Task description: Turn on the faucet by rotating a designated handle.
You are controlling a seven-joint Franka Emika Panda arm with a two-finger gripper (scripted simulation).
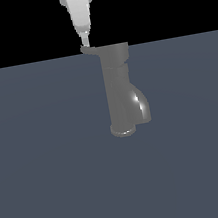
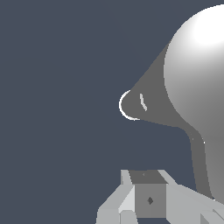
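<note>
Faucet point(image 1: 120, 91): dull grey upright cylinder, glossy spout.

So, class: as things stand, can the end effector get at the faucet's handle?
Probably yes. The end effector hangs directly above the handle tip, nearly touching, with nothing between them. The handle sticks out from the faucet cap toward the exterior view's left, away from the spout.

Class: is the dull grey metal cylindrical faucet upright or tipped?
Upright: the dull grey metal faucet stands vertical, its round base flange flat on the surface.
</note>
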